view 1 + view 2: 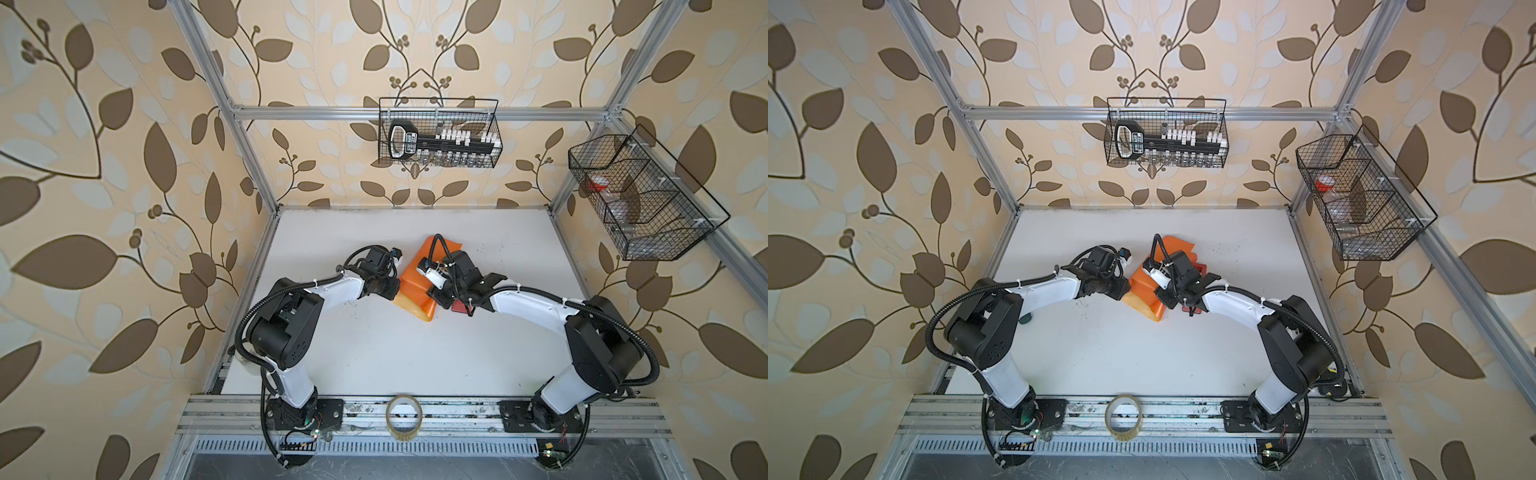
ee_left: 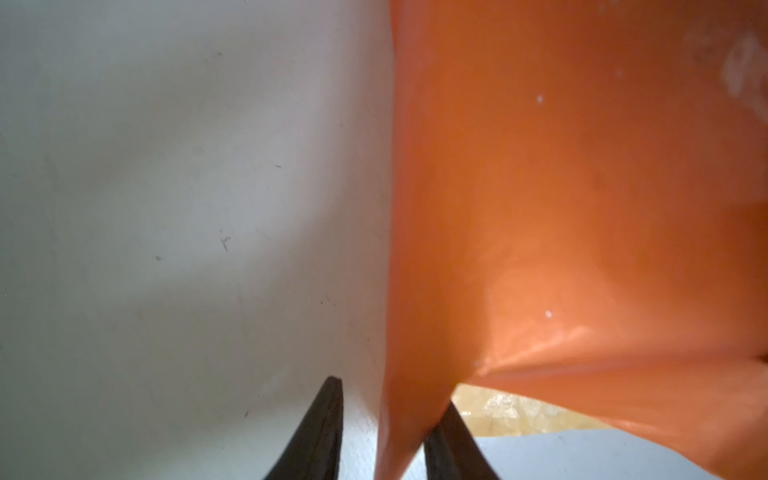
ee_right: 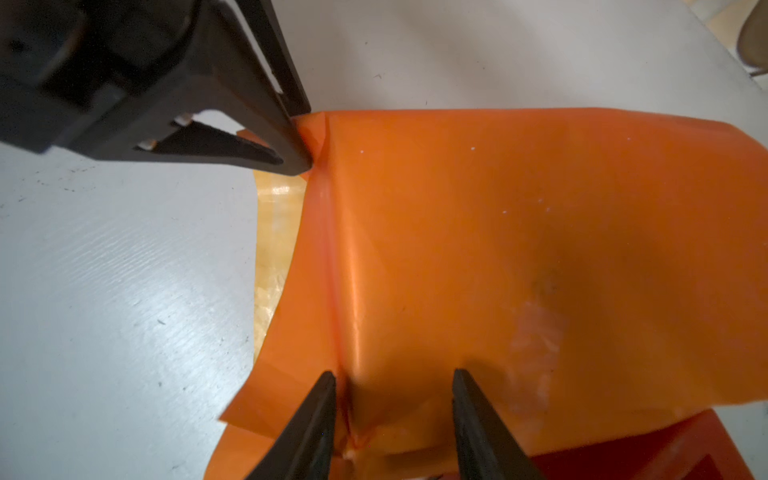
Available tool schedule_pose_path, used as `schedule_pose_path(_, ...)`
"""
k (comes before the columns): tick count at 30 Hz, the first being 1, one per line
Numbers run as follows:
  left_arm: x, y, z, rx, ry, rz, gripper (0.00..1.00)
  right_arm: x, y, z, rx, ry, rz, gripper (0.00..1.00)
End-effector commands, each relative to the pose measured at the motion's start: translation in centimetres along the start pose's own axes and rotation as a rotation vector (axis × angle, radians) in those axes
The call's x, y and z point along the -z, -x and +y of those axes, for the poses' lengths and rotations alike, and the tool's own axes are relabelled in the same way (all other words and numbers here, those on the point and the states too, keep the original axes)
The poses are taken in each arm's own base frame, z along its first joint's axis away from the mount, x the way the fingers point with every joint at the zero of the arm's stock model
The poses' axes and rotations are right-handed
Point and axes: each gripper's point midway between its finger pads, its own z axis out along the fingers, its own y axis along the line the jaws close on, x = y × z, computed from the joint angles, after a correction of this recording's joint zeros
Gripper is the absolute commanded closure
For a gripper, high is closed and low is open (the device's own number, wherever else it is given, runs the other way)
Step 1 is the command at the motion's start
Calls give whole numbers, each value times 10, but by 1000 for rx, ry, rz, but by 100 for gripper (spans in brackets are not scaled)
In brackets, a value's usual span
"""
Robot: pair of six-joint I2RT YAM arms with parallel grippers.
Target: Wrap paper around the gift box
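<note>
The orange paper [image 1: 415,282] [image 1: 1142,282] lies humped in the middle of the white table, its yellow-tan underside [image 3: 274,249] showing at the near edge. The gift box is hidden. My left gripper [image 1: 398,291] [image 2: 392,392] is at the paper's left edge, jaws apart. An upright fold of paper [image 2: 403,415] runs between its fingers, against one finger and clear of the other. The right wrist view shows that left gripper [image 3: 305,141] at the sheet's corner. My right gripper [image 1: 434,293] [image 3: 395,373] stands open over the paper's top, a crease beside one finger.
A red tape dispenser [image 1: 459,306] [image 1: 1200,266] lies under my right wrist, touching the paper's right side. A clear tape roll [image 1: 404,417] stands on the front rail. Wire baskets hang on the back wall [image 1: 440,133] and the right frame [image 1: 640,199].
</note>
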Motion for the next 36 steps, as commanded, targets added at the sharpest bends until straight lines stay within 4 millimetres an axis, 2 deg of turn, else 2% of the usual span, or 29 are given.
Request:
schedule_pose_path(1, 9, 19, 7, 10, 23, -47, 66, 1, -26, 6, 26, 18, 91, 56)
schedule_pose_path(9, 16, 21, -16, -19, -108, -57, 62, -5, -37, 8, 42, -6, 135, 60)
schedule_pose_path(13, 8, 21, -17, -17, -118, -73, 61, -8, -40, 8, 41, -14, 133, 60)
schedule_pose_path(20, -11, 17, -14, 10, -103, -77, 67, -9, -40, 7, 45, -15, 130, 61)
schedule_pose_path(28, -20, 6, -27, 16, -140, -142, 77, -11, -37, 7, 40, -14, 126, 61)
schedule_pose_path(33, -27, -2, -30, 6, -134, -179, 79, -9, -37, 8, 43, -11, 124, 61)
schedule_pose_path(36, -28, 0, -28, 2, -126, -205, 80, -10, -38, 8, 42, -11, 129, 62)
